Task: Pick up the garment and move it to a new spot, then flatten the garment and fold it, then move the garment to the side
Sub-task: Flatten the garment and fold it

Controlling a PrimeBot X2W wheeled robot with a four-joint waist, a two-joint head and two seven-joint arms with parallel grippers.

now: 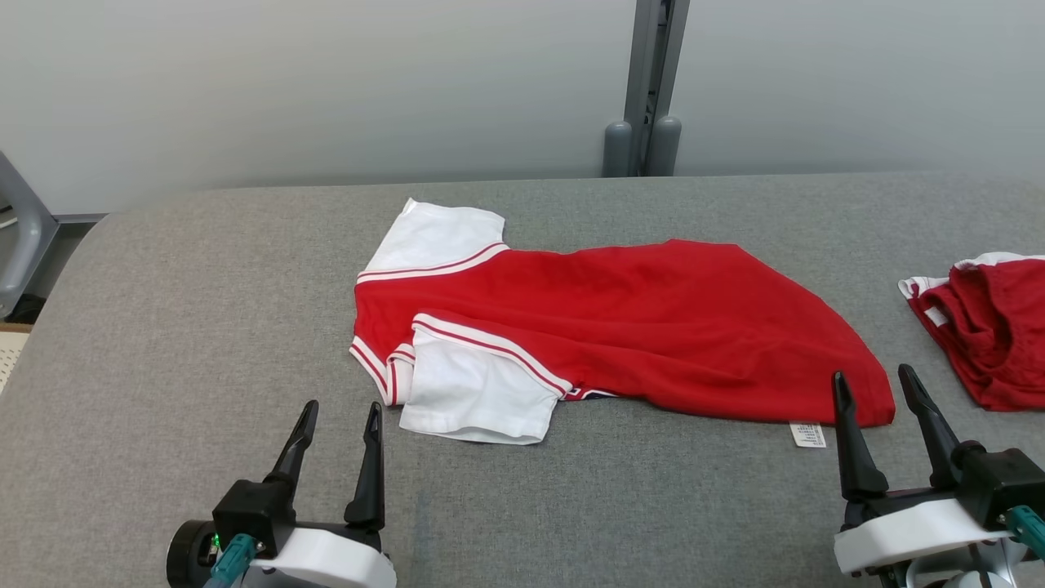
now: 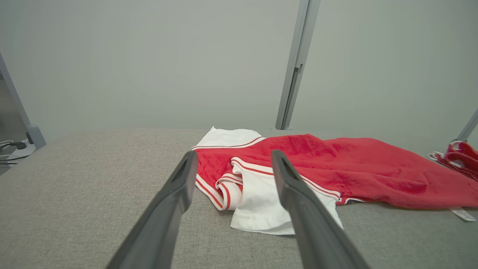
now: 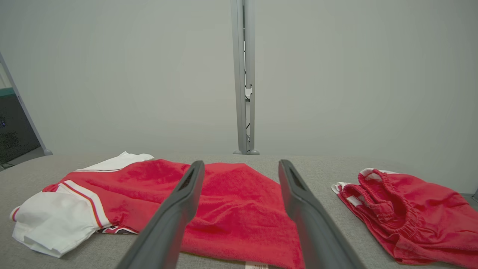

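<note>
Nearest, the left gripper (image 1: 343,406) at 7 o'clock and right gripper (image 1: 872,373) at 5 o'clock are held spread and empty, each facing 1 end of the shirt (image 1: 620,327) laid across the middle of the table (image 1: 163,327), seemingly so both ends can be gripped together

The right edge of the head view cuts off a second red garment (image 1: 992,327). The care label (image 1: 807,434) is too small to read. A dark patch (image 3: 115,230), perhaps an emblem, hides under the white sleeve (image 3: 52,220).
</note>
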